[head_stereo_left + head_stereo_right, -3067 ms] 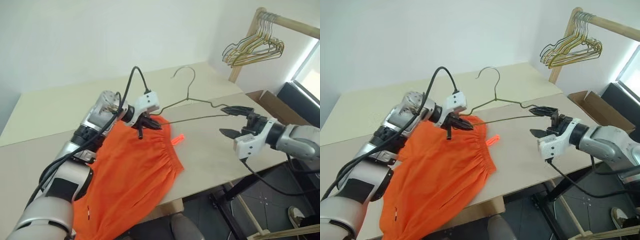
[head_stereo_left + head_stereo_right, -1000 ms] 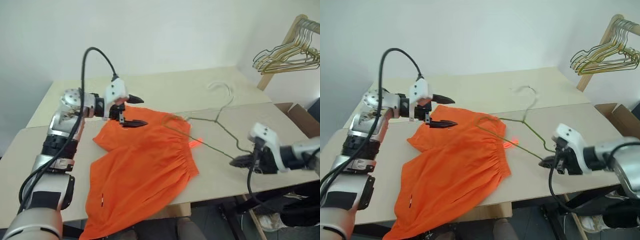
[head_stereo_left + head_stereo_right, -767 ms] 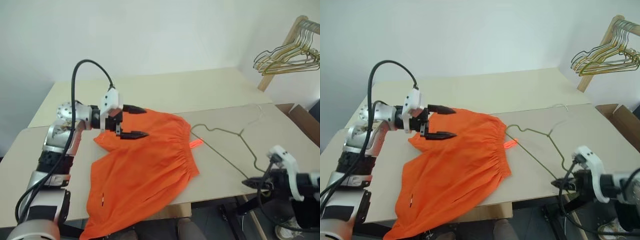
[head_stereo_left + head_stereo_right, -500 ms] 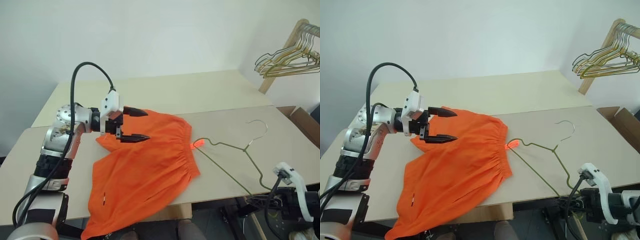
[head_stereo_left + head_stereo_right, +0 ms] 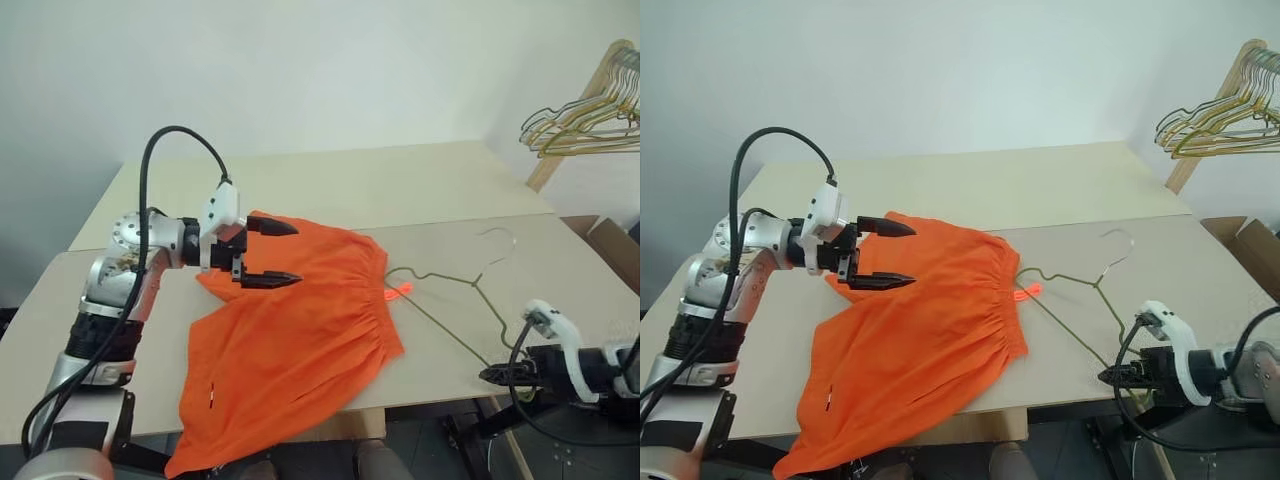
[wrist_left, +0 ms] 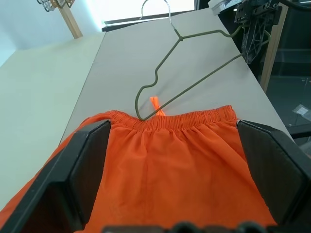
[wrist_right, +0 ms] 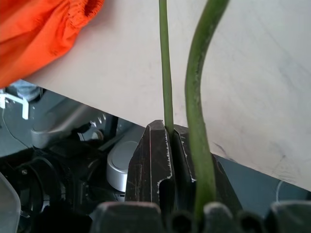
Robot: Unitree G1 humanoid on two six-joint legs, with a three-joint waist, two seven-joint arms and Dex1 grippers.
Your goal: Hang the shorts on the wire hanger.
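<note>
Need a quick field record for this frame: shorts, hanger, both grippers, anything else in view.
shorts: flat on the table, one leg hanging over the near edge
wire hanger: lying on the table, one end at the waistband, not through the shorts
left gripper: open, above the shorts' far edge, holding nothing
right gripper: shut on the wire hanger's end at the table's near edge
other: bunch of hangers on a wooden rack, far right

The shorts (image 5: 300,335) lie toward the desk's (image 5: 400,190) left front, one leg hanging over the front edge, while the wire hanger (image 5: 450,295) lies to their right, one tip at the waistband, its other end past the front edge near the right corner.
</note>
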